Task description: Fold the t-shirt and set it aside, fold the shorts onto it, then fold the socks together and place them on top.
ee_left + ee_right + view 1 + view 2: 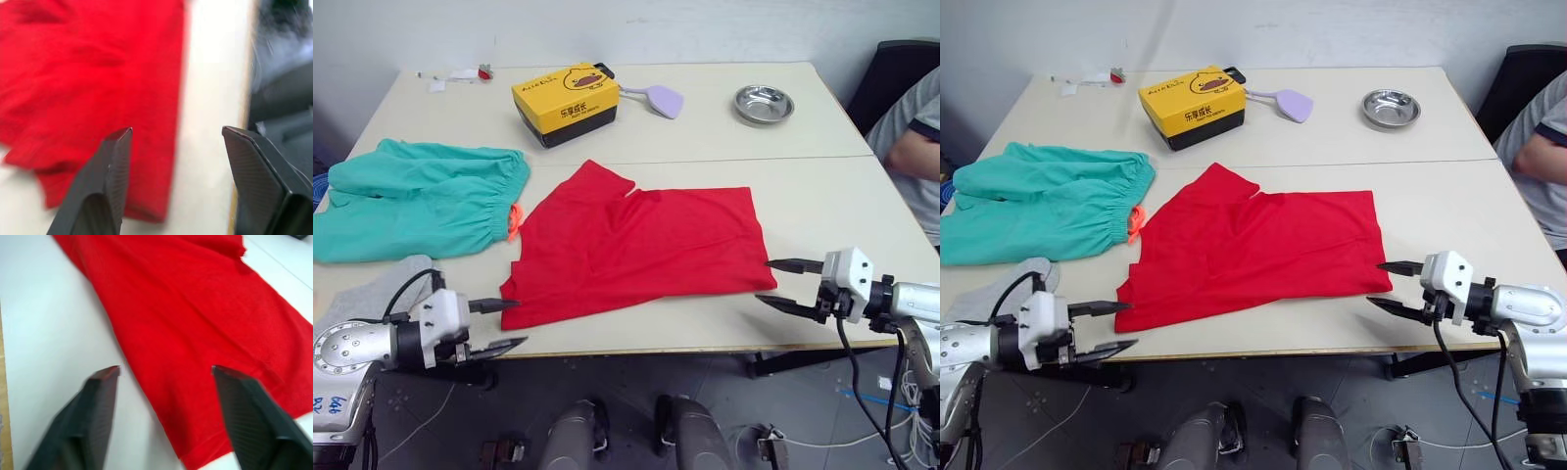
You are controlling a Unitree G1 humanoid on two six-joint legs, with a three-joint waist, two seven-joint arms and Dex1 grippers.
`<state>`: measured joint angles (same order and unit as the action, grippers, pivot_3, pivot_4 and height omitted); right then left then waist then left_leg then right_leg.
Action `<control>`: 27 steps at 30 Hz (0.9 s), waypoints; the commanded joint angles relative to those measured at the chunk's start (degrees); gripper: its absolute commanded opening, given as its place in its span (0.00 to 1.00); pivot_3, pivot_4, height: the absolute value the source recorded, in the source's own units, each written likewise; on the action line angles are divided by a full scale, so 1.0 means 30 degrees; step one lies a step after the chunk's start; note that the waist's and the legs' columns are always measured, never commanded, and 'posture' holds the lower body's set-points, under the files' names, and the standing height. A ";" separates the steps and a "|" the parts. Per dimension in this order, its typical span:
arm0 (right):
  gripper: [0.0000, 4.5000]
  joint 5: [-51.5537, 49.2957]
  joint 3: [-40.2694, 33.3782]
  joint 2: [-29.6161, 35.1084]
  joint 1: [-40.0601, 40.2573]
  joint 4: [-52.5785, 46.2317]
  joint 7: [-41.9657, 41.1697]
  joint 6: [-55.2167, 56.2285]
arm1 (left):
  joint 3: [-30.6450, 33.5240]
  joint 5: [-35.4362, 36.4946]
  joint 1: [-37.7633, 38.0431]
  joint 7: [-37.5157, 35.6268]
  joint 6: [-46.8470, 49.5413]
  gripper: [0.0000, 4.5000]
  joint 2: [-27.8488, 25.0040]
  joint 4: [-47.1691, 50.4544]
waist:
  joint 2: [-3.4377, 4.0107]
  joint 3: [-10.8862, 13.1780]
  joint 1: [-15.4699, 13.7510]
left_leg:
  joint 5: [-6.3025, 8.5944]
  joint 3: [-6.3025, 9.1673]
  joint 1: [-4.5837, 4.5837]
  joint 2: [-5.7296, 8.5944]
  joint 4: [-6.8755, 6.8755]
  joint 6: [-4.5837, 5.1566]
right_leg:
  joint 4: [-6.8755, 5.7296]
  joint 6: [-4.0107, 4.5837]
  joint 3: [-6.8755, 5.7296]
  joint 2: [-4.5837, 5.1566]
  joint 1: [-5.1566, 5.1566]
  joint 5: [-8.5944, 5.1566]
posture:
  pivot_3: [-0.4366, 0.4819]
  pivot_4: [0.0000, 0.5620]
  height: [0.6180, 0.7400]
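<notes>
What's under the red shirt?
The t-shirt lies flat on the table, whose pale top shows all around it. Whatever might sit beneath the cloth is covered, so that cannot be seen.

The red t-shirt (1258,255) lies flat mid-table (1449,211), teal shorts (1038,201) to its left; both grippers, left (1116,328) and right (1391,284), hover spread at its near corners.

The shorts (416,196) lie left of the t-shirt (641,250), socks (372,291) before them.

You see yellow box (566,102) upper centre on worktop (822,211); lilac spatula (658,98) just right of it; steel bowl (764,104) upper right; person's arm (913,147) at right edge.
</notes>
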<state>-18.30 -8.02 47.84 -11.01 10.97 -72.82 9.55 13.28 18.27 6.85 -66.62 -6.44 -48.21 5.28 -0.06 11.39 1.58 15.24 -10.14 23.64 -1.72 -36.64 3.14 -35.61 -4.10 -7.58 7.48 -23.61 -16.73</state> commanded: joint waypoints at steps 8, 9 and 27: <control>0.60 0.4177 0.2192 -0.0401 -0.2793 0.4589 0.2208 0.3239 | -0.1387 -0.2645 -0.1734 0.1854 -0.1169 0.64 0.0145 -0.2554 | 0.0000 0.0001 0.0080 | -0.0100 -0.0018 -0.0062 0.0002 0.0102 -0.0157 | 0.0000 0.0026 -0.0022 -0.0013 0.0017 -0.0016 | 0.48 0.27 1.00; 0.56 0.4293 0.2241 -0.0415 -0.3022 0.4913 0.2377 0.3335 | -0.1491 -0.2757 -0.1785 0.1809 -0.1127 0.64 0.0067 -0.2637 | -0.0002 0.0000 0.0073 | -0.0099 -0.0022 -0.0086 0.0003 0.0100 -0.0152 | 0.0000 0.0022 -0.0020 -0.0012 0.0042 -0.0014 | 0.48 0.27 1.00; 0.00 0.1232 0.1613 0.2635 0.2998 -0.1477 -0.0342 -0.0588 | -0.1059 -0.1354 -0.1157 -0.0916 -0.2095 0.01 -0.1782 -0.4126 | -0.0010 -0.0008 0.0001 | -0.0083 -0.0017 -0.0136 -0.0005 0.0177 -0.0111 | -0.0012 0.0051 -0.0021 -0.0011 0.0047 -0.0030 | 0.48 0.27 1.00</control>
<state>-13.84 -2.99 54.12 -5.28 9.43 -72.04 10.68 8.48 13.55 1.59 -67.75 -12.26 -52.22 -5.54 -0.09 11.36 1.59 15.01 -10.19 23.24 -1.73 -36.09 2.84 -35.64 -3.95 -7.63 7.45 -23.47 -16.82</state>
